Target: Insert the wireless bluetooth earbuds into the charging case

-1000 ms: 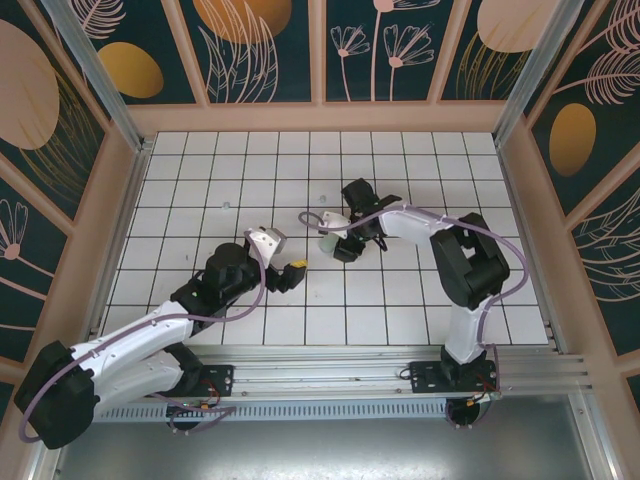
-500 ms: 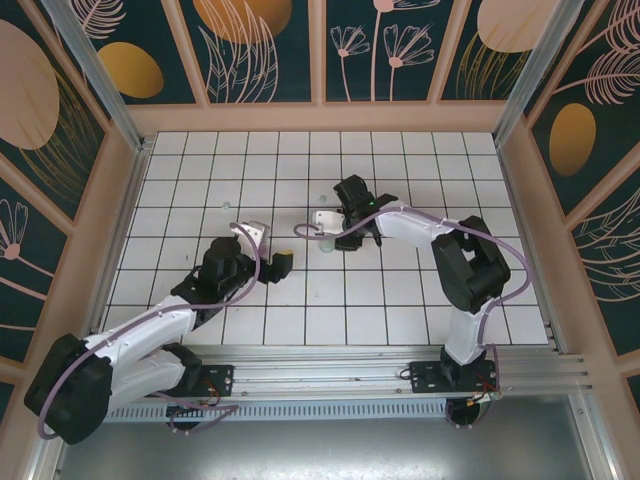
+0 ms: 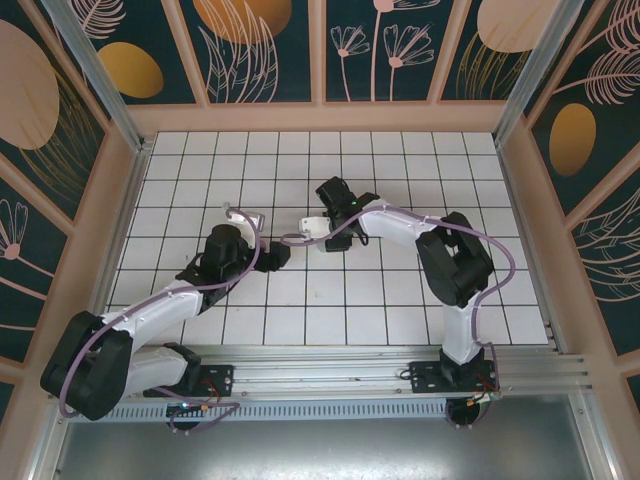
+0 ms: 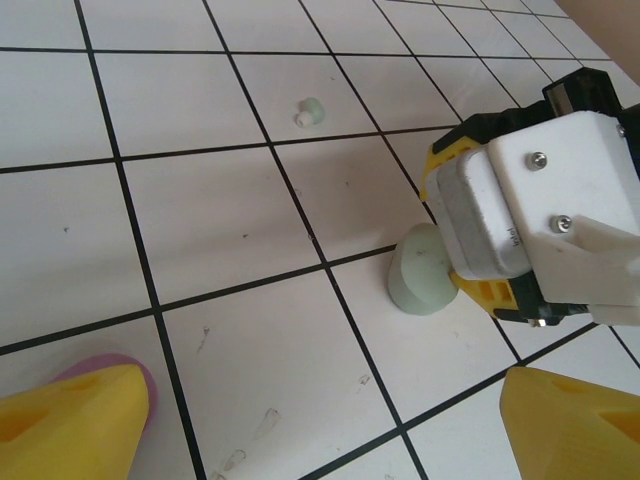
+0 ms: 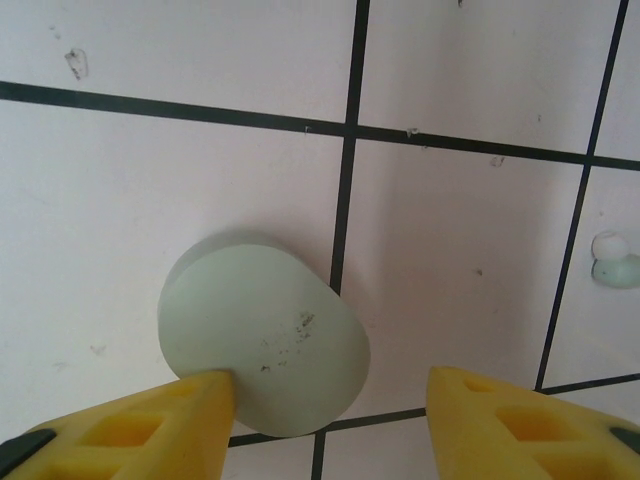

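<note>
Tiles (image 4: 230,220): white grid floor on which every item rests.
Left gripper (image 4: 325,392): nearest the bases, held high over the tiles; jaws are spread wide and nothing is held.
Pink piece (image 4: 105,365): half hidden under one left finger (image 4: 70,425); whether it is a bud cannot be told.
Risk to pink piece: it could be pressed or flicked away if the left gripper is lowered without alignment.
Case (image 5: 265,340): mint, on the tiles just beyond; no open cavity is seen, so the lid is judged shut.
Right gripper (image 5: 328,385): jaws are half spread astride the case, one finger (image 5: 150,422) touching its edge and the other apart; nothing is clamped.
Risk at right gripper: the smooth shell could be squirted out by an off-centre pinch, or pushed toward the mint bud (image 4: 310,110).
Risk between arms: the grippers are set close, so contact is possible.
Bud, far: loose on the tiles, apart from the case, not yet inserted.
</note>
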